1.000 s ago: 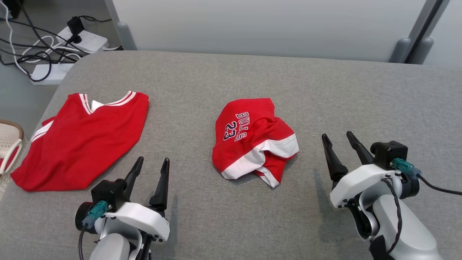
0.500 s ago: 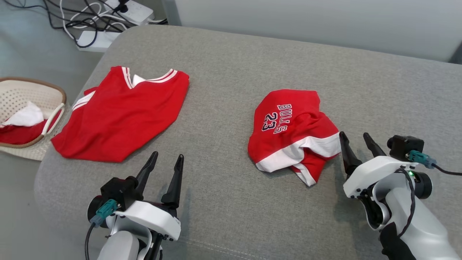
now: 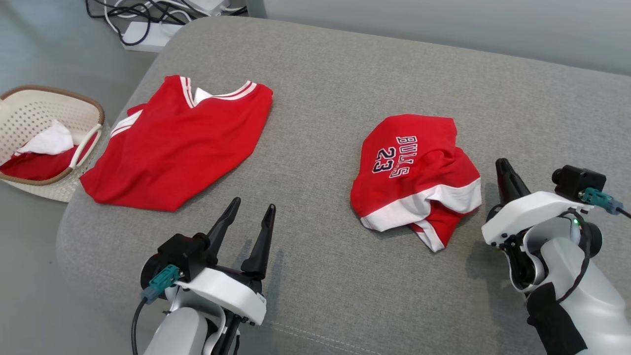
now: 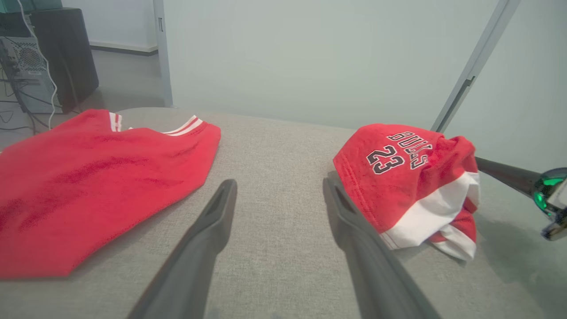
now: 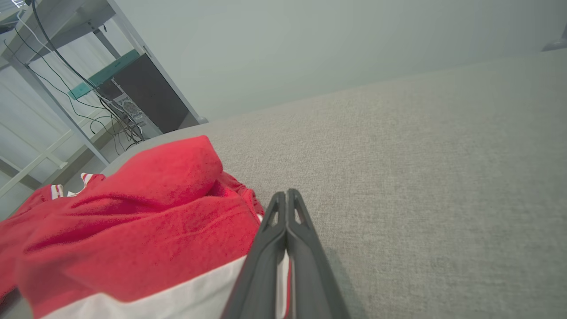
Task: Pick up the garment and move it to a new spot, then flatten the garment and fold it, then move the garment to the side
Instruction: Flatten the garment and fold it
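The garment [image 3: 414, 172] is a crumpled red piece with white trim and "BULLS 23" print, lying right of centre on the grey cushion [image 3: 320, 74]. My right gripper [image 3: 502, 163] is shut, its paired fingers lying just off the garment's right edge. In the right wrist view the shut right gripper [image 5: 285, 193] points past the red heap [image 5: 155, 221] at its left, with nothing seen between the tips. My left gripper [image 3: 254, 203] stands open near the front edge, left of the garment. From the left wrist, the open left gripper [image 4: 279, 181] has the garment [image 4: 407, 177] beside its right finger.
A second red jersey [image 3: 182, 148] with a striped V-neck lies flat at the cushion's left. Off the left edge, a woven basket [image 3: 49, 89] on the floor holds red and white cloth. Cables and a power strip [image 3: 148, 29] lie on the floor beyond the far left corner.
My right gripper has shut and come down beside the garment's right edge. The head camera has turned, shifting the whole scene rightward and bringing the basket in. The left gripper stays open.
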Robot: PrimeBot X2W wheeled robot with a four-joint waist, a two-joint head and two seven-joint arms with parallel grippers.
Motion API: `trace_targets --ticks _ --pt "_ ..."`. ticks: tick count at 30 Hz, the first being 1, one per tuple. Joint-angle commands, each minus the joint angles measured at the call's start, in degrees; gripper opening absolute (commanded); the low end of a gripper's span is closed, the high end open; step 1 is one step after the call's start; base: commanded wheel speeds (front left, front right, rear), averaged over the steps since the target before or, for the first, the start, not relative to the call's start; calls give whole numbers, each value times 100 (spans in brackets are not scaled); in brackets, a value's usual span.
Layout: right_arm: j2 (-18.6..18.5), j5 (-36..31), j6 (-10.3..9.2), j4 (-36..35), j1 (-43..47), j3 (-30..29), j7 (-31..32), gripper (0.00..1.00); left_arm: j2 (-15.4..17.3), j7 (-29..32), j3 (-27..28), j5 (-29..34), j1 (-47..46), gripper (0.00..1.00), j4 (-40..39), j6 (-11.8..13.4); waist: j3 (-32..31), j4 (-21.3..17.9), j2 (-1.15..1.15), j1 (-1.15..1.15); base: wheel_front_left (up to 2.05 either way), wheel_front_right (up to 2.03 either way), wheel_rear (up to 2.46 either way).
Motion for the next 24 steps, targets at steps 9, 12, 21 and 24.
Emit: trace_targets --ticks 9,12,21,24 --pt "-113 -133 24 -694 126 170 -78 0 43 -59 -547 -352 -430 100 249 -40 -69 -783 0 0 0 0 0" --pt "-91 -147 24 -720 136 222 -78 21 43 -59 -663 -417 -523 100 463 -40 -44 -952 0 0 0 0 0" --pt "70 279 24 -799 86 926 -78 100 43 -59 -658 -367 -782 100 556 -40 104 -1168 0 0 0 0 0" --pt "54 504 24 -726 35 1175 -78 100 42 -59 -650 -335 -778 100 524 -40 120 -985 0 0 0 0 0"
